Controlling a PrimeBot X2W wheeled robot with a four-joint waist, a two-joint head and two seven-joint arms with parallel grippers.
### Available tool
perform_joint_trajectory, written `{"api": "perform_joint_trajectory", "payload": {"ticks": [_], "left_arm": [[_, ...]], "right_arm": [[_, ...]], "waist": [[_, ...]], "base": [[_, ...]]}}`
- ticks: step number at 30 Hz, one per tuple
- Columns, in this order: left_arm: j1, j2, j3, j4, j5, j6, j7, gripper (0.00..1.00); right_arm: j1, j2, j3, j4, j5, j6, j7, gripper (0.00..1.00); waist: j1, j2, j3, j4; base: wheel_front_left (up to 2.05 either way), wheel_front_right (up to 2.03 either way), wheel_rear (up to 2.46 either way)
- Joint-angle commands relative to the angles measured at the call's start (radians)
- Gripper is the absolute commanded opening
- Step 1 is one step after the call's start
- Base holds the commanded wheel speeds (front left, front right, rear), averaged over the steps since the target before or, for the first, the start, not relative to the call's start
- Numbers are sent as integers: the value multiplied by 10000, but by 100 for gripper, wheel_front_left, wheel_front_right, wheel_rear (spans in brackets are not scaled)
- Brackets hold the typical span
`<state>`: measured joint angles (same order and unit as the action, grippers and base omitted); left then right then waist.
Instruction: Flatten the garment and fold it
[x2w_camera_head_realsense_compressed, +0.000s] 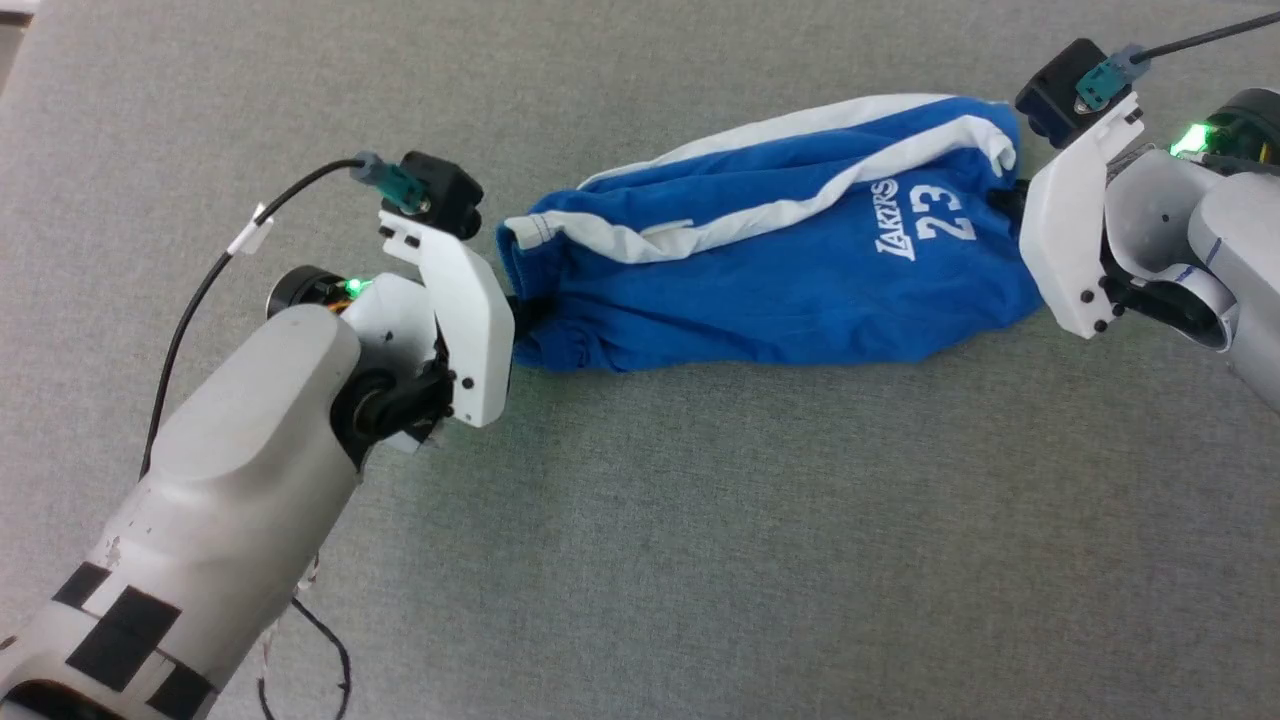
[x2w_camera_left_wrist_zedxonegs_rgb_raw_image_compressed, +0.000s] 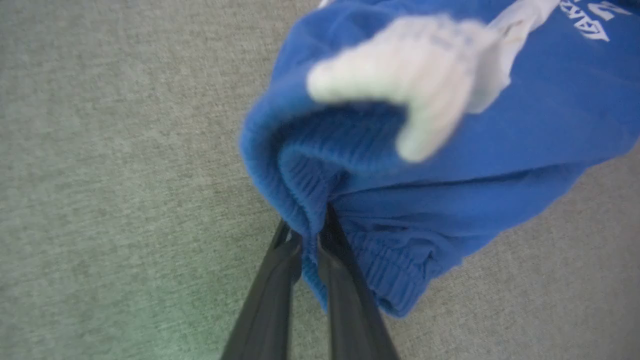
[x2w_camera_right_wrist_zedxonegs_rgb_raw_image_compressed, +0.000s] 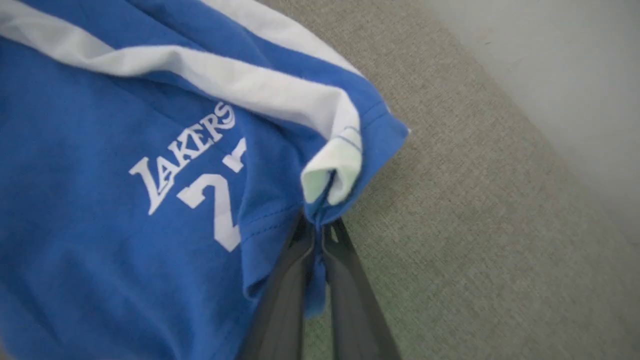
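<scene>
Subject: garment, blue shorts w/ white bands and "LAKERS 23" print. It lies on the grey fabric surface, drawn out lengthwise btwn both arms. Cloth is bunched and creased, not flat. Print faces up. Waistband end is toward robot's left, leg-hem end toward its right.

At the waistband end, the left gripper has its fingers close together, per wrist view. A fold of the ribbed waistband is pinched btwn them: clamped on garment.

At the hem end, the right gripper has its fingers nearly touching. The blue hem edge is caught btwn them, w/ white trim curled just above the tips: clamped on garment.

Whether either end is lifted off the surface: cannot tell.
</scene>
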<state>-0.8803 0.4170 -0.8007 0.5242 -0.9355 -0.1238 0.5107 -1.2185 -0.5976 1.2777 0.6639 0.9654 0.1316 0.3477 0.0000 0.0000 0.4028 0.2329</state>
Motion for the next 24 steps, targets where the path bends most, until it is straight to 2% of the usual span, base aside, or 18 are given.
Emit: {"api": "perform_joint_trajectory", "payload": {"ticks": [1, 5, 10, 17, 24], "left_arm": [[296, -68, -272, 95, -194, -68, -24, 0], [312, 316, -365, -124, -796, -68, -338, 0], [544, 985, -428, -684, -1517, -68, -536, 0], [1372, 1815, -543, -1902, -2286, -69, -625, 0], [2285, 2151, -733, -2603, -2546, -8, -737, 0]], "right_arm": [[89, 22, 24, -40, -65, -9, -174, 0], [301, -11, 25, -455, -35, -9, -591, 0], [775, -499, 25, -1412, 57, -9, -1027, 0], [1862, -1835, 25, -2944, 610, -9, -1574, 0], [3272, -3148, -83, -4170, 1452, -9, -2173, 0]], "waist": [[0, 0, -231, -141], [0, 0, -742, -342], [0, 0, -1525, -706], [0, 0, -2317, -1058], [0, 0, -2597, -1286]], "base": [[0, 0, 0], [0, 0, 0], [0, 0, 0], [0, 0, 0], [0, 0, 0]]}}
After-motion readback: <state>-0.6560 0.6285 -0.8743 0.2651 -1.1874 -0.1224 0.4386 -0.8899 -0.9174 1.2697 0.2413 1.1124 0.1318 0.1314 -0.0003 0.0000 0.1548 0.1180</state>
